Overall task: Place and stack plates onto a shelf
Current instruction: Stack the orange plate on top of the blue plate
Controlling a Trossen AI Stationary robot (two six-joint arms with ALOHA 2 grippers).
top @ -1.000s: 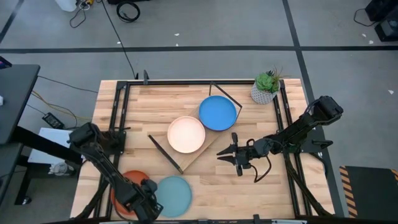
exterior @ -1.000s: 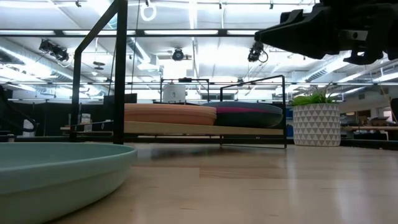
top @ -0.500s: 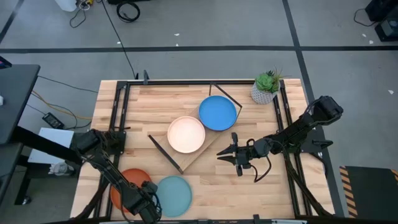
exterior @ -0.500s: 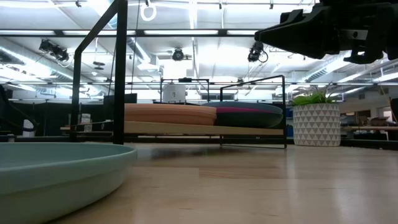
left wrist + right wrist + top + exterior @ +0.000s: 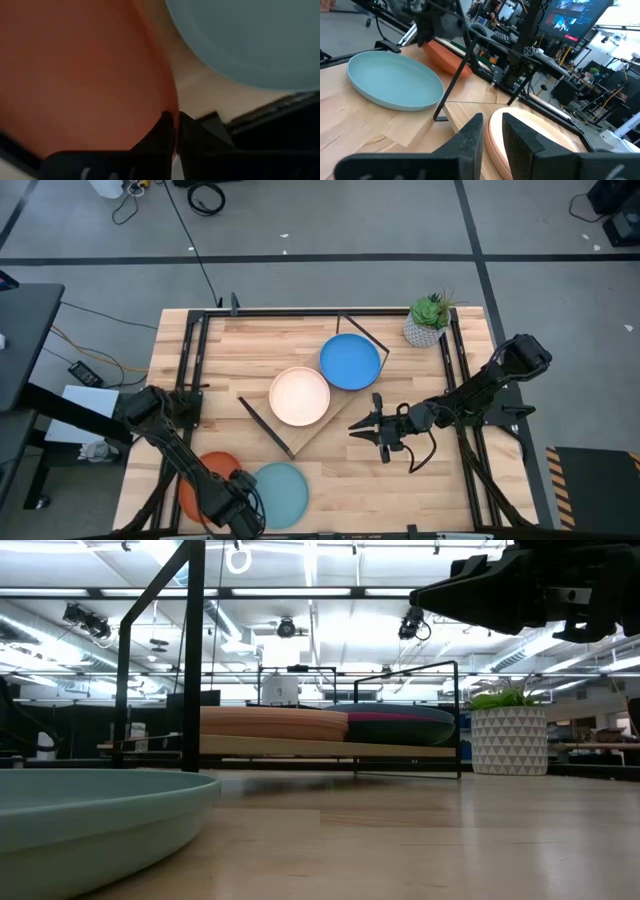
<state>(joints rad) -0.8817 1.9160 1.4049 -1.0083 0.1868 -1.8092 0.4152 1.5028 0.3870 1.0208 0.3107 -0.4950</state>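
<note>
Plates lay in two groups on the wooden table (image 5: 250, 345). On the light-wood shelf (image 5: 312, 432), which sat at an angle near the table's middle, the cream plate (image 5: 299, 396) and the blue plate (image 5: 350, 361) rested side by side, their rims almost touching; from the low view each seemed to top a stack, with a salmon rim (image 5: 272, 721) and a magenta rim (image 5: 395, 722) visible beneath. At the table's near left corner the orange plate (image 5: 203, 478) and the light teal plate (image 5: 281, 489) lay flat just beside each other.

The left gripper (image 5: 238, 510) was down at that corner, its two fingers drawn almost together with the orange plate's rim pinched between them in the left wrist view (image 5: 172, 122). The right gripper (image 5: 363, 427) hung above the table just beside the shelf's near-right edge, its fingers close together with a narrow gap and nothing held between them, pointing toward the cream plate. A small potted plant (image 5: 428, 319) stood at the far right corner.
</note>
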